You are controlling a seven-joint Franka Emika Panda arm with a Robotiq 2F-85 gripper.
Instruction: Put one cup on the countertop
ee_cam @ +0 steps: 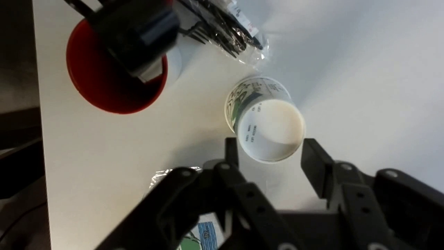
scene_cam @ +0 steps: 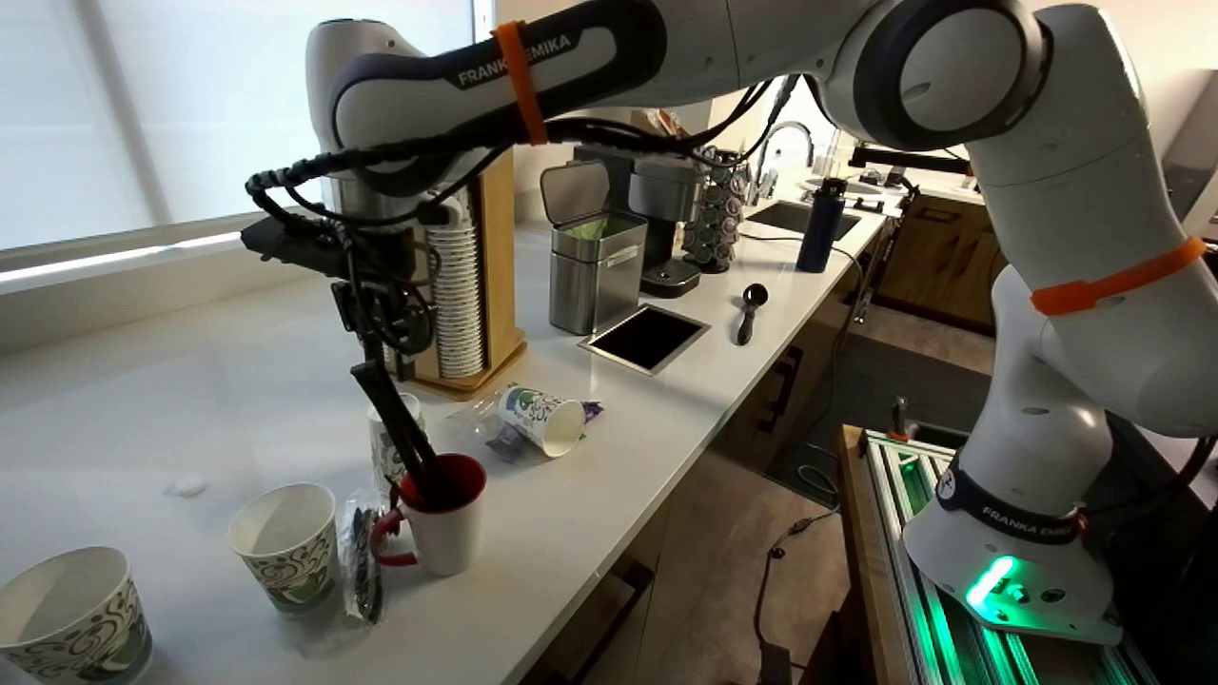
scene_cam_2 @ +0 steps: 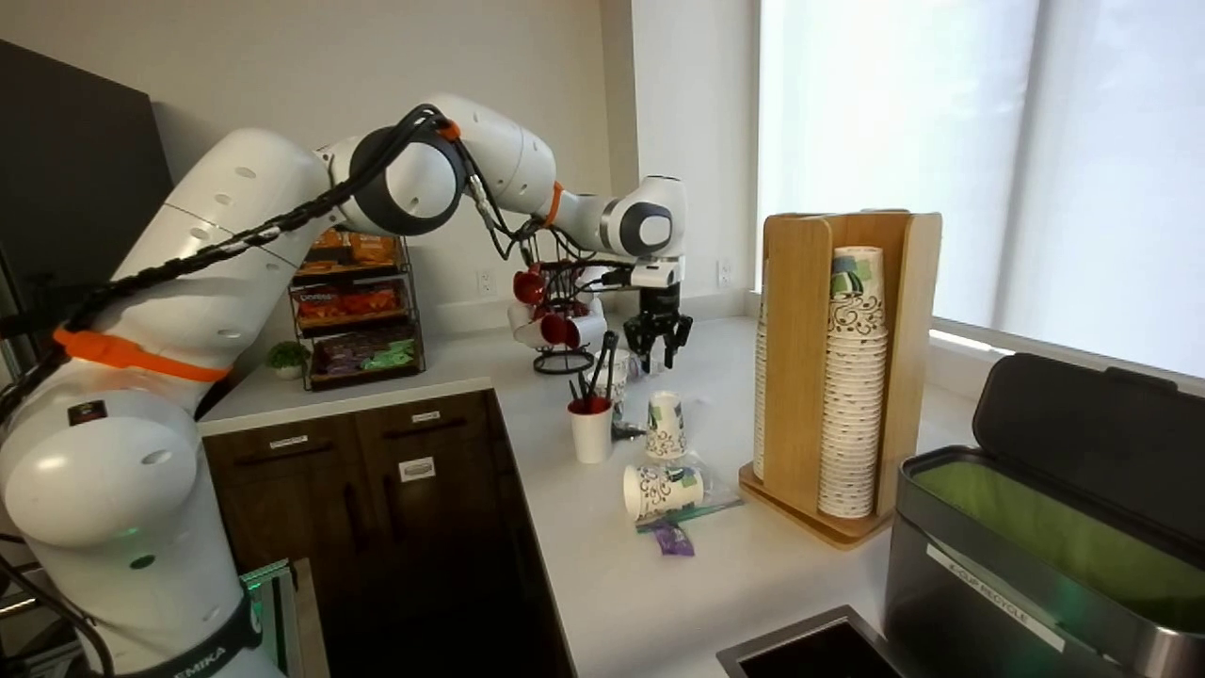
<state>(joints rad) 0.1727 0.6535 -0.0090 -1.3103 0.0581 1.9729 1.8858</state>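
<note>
Countertop (scene_cam: 590,495): smooth, hard, slight sheen. Cup (ee_cam: 265,119): paper, matt, printed. Stack (scene_cam_2: 855,400): same paper. Rack (scene_cam_2: 795,358): smooth wood, satin to my eye. Bin (scene_cam: 598,285): metal, soft sheen. Mug (scene_cam: 447,538): smooth, faintly glossy. Wrap (ee_cam: 258,59): clear crinkly plastic, shiny creases. Cutlery (ee_cam: 239,40): looks like plastic from where I stand. Gripper (ee_cam: 272,157): black, mostly matt. Arm (scene_cam: 1066,171): smooth shells, low gloss. Cabinet (scene_cam: 937,255): grained wood.

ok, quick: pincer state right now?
Pincer: open, holding nothing; the upside-down cup below stands apart from it on the countertop.
</note>
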